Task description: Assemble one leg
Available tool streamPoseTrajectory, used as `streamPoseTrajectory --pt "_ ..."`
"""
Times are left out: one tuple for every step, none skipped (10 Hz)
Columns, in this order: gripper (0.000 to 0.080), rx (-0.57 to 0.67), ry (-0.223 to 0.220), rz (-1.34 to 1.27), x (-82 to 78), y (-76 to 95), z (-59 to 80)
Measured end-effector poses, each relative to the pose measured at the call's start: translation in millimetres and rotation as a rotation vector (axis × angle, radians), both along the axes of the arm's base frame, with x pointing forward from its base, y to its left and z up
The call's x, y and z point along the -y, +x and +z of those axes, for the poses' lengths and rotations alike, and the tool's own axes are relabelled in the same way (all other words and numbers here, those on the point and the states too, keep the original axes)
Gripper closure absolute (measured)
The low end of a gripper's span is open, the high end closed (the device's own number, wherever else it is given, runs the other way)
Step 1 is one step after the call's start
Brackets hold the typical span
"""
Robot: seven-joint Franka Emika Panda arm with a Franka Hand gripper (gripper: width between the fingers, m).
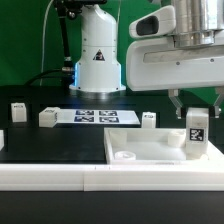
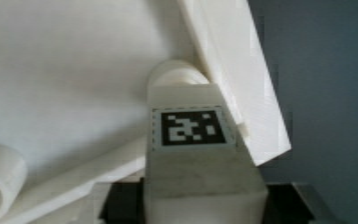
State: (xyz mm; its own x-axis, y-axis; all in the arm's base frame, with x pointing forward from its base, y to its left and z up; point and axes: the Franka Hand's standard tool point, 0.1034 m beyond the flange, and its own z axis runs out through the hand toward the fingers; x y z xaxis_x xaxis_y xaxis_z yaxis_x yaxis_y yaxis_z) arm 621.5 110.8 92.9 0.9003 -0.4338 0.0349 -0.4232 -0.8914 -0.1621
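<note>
Claw clamped on the leg, upright at the white panel's corner. Best keep it plumb, press straight down, no tilting.

Both low-resolution views are brightly and evenly lit from above: in the exterior view, the white panel nearly washes out against the dark table, while in the soft, slightly blurred wrist view, only the tag on the leg reads fairly crisply.
</note>
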Motion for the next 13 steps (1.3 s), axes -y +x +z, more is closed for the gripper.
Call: streamPoseTrajectory --pt "0.0508 -0.008 0.011 -0.107 0.5 0.6 -0.2" --pt "0.0508 -0.011 0.018 -0.208 0.6 1.7 -0.1" --pt "0.0508 -0.016 0.02 -0.279 -0.5 2.1 0.1" --pt "0.0508 -0.023 0.029 -0.4 -1.9 2.5 0.6" --pt "0.0508 -0.033 0.029 -0.475 -2.3 2.2 0.6" --pt "0.0508 -0.048 0.036 -0.532 -1.3 2.4 0.4" --pt "0.0508 -0.059 0.041 -0.552 -0.8 2.9 0.4" --pt "0.0475 -0.062 0.047 -0.563 -2.4 2.5 0.3" --pt "0.034 -0.06 0.045 -0.547 -3.0 2.4 0.2" --pt "0.034 -0.056 0.041 -0.51 -2.9 2.4 0.2" --pt "0.0196 -0.051 0.035 -0.463 -2.2 2.4 0.3" --pt "0.0163 -0.05 0.029 -0.412 -2.2 2.1 0.4" --pt "0.0163 -0.035 0.016 -0.305 -1.4 2.3 0.2"
